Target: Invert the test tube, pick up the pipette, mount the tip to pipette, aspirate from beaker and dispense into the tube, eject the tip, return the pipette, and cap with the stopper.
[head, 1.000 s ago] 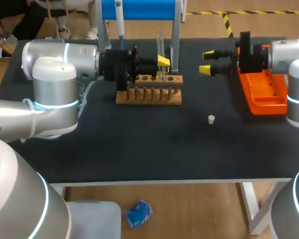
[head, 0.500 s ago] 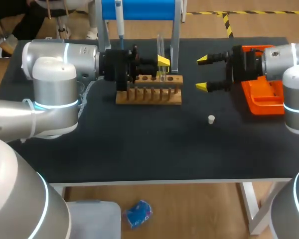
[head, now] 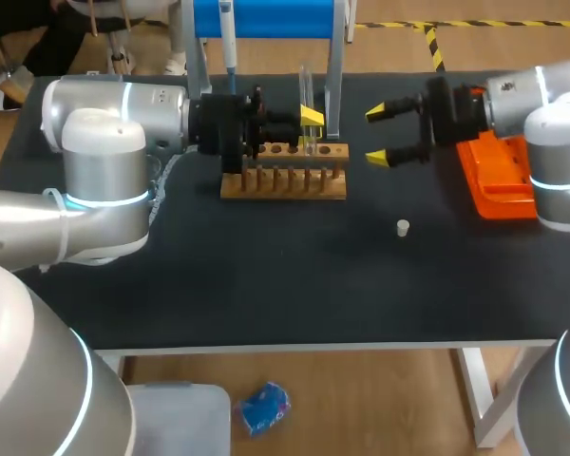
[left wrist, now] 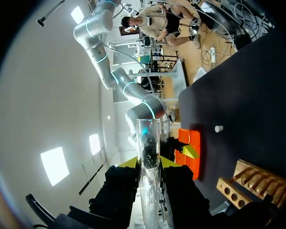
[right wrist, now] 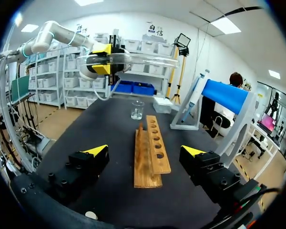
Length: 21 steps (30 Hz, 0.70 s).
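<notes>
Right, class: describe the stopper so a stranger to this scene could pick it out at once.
On the black table, find the wooden rack near the far edge. Nearer the front and right of it, short of the orange tray, sits the stopper. It is small, white and stands alone, touching nothing.

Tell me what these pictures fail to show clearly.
Small glass beaker: largely behind the left arm in the head view; too small in the right wrist view to show its liquid level.
Orange plastic tip box: the right arm covers its far end in the head view; tips indistinguishable.
Clear glass test tube: lower end cut off by the left wrist view's bottom edge.
White pipette: top cut off by the head view's edge.
</notes>
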Tool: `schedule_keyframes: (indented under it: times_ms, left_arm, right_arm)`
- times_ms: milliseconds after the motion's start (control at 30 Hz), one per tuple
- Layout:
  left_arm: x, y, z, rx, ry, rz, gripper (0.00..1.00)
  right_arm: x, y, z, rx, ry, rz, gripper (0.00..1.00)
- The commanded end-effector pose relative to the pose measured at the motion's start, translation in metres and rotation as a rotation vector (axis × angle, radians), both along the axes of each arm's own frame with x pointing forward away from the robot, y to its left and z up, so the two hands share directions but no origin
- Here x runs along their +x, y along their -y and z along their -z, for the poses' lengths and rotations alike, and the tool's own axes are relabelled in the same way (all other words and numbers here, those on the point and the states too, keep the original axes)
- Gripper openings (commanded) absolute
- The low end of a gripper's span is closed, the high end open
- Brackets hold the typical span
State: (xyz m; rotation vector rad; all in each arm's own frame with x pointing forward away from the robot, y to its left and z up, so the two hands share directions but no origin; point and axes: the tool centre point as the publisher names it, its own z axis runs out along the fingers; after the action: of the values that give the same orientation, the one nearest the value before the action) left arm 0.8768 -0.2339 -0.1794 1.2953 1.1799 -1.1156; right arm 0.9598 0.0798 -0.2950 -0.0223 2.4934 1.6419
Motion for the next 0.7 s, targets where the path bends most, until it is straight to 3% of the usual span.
schedule_keyframes:
  times_ms: [33, 533, 633, 700]
  left_arm:
    - [0.000, 0.000, 0.000, 0.001, 0.001, 0.002, 0.00]
    - [0.000, 0.000, 0.000, 0.001, 0.001, 0.002, 0.00]
    - [0.004, -0.002, -0.009, 0.049, -0.089, -0.006, 0.00]
    - [0.012, -0.004, -0.022, 0.087, -0.196, -0.010, 0.00]
  right_arm:
    - [0.006, -0.004, 0.002, 0.004, -0.016, 0.003, 1.00]
    - [0.006, -0.004, 0.002, 0.009, -0.016, -0.006, 1.00]
    - [0.006, -0.004, 0.002, 0.009, -0.016, -0.006, 1.00]
    - [0.006, -0.004, 0.002, 0.009, -0.016, -0.006, 1.00]
